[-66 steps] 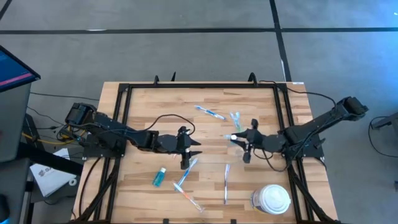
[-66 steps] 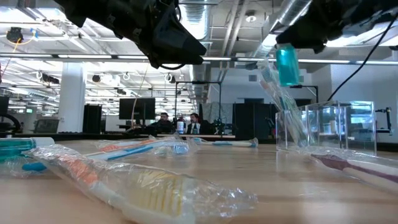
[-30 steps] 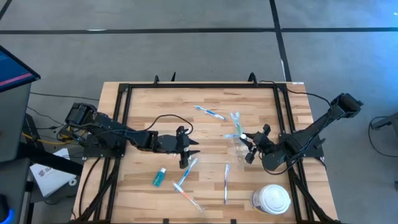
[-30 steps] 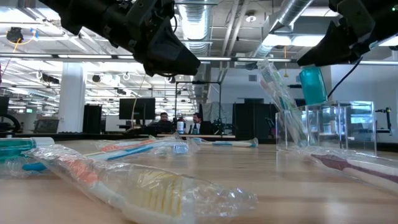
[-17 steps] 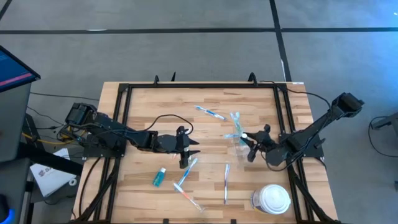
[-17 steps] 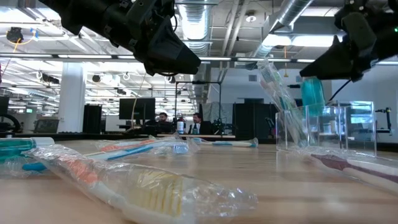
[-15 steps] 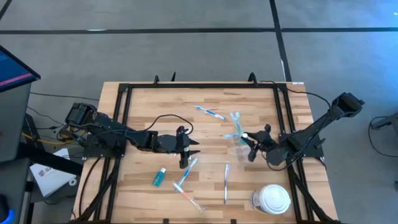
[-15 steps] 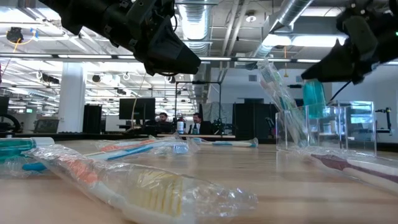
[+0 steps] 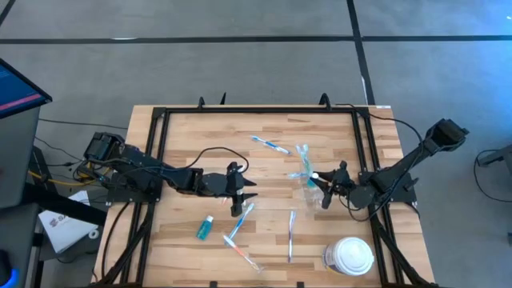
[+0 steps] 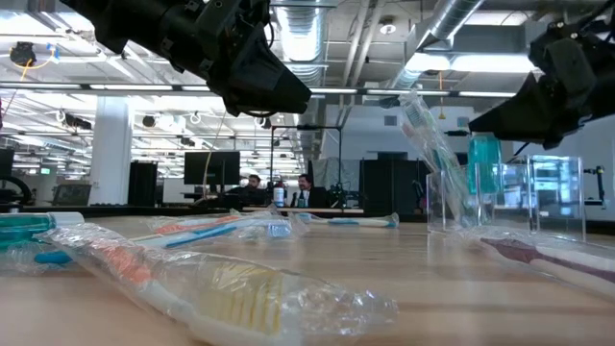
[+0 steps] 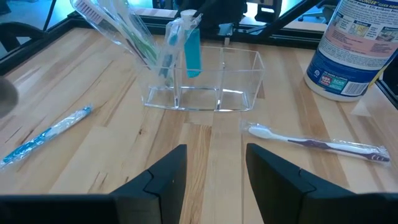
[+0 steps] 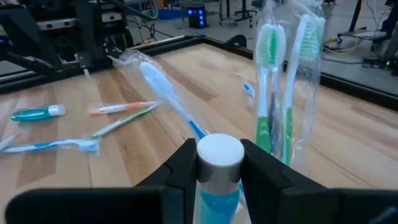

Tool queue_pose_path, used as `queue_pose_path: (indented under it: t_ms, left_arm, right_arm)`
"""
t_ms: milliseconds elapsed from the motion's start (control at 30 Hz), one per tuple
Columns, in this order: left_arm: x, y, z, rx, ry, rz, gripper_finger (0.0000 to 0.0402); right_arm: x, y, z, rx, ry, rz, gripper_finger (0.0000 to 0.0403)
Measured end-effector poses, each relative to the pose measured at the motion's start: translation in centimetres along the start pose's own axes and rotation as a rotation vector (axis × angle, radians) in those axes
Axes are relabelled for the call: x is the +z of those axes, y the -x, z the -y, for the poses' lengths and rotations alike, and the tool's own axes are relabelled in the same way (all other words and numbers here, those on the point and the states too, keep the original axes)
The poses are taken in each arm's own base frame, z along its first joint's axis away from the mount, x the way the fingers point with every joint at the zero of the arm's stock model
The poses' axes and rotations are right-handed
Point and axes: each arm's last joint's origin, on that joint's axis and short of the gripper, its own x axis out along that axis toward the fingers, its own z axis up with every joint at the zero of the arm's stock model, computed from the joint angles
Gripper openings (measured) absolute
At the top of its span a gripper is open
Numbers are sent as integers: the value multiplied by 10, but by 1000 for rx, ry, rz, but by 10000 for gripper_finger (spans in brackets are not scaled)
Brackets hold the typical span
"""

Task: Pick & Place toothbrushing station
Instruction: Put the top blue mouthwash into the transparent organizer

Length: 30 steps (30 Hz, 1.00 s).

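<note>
The toothbrushing station's clear plastic holder (image 11: 205,81) stands on the wooden table, right of centre (image 9: 308,184). Wrapped green and white toothbrushes (image 11: 124,31) lean out of one compartment. My right gripper (image 9: 322,186) is above the holder, shut on a teal tube (image 11: 191,53) with a white cap. The tube's lower end (image 10: 483,187) is down between the holder's walls. My left gripper (image 9: 240,196) hovers open at mid-table, above a wrapped toothbrush (image 9: 238,224). My right gripper pinches the teal tube at its cap end (image 12: 219,155) between its two fingers, one on each side. The fingers come from the table's right side, slanting slightly down. The tube hangs upright, cap up, its lower end inside the holder and above the holder's floor.
A large white round lidded container (image 9: 350,256) stands at the near right. Loose toothbrushes lie around: a blue one (image 9: 270,145) toward the far side, a purple one (image 11: 317,144). Another blue one leans out of the holder. A second teal tube (image 9: 206,229) lies near left.
My right gripper has come down over the clear holder, with its wrist turning. The teal tube has stayed upright and sunk from above the holder's rim to between its walls.
</note>
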Motion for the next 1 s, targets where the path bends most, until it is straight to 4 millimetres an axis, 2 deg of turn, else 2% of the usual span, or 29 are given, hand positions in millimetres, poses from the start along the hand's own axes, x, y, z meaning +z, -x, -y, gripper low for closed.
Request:
queue_pose_path:
  t_ms: [200,733,1000]
  left_arm:
    - [0,0,0,0,0,0,158]
    - [0,0,0,-1,-19,1,158]
    - [0,0,0,-1,-19,1,158]
  right_arm:
    - [-10,0,5,9,-16,12,85]
    - [-15,-10,1,16,41,4,85]
    - [-19,-17,0,26,33,-15,115]
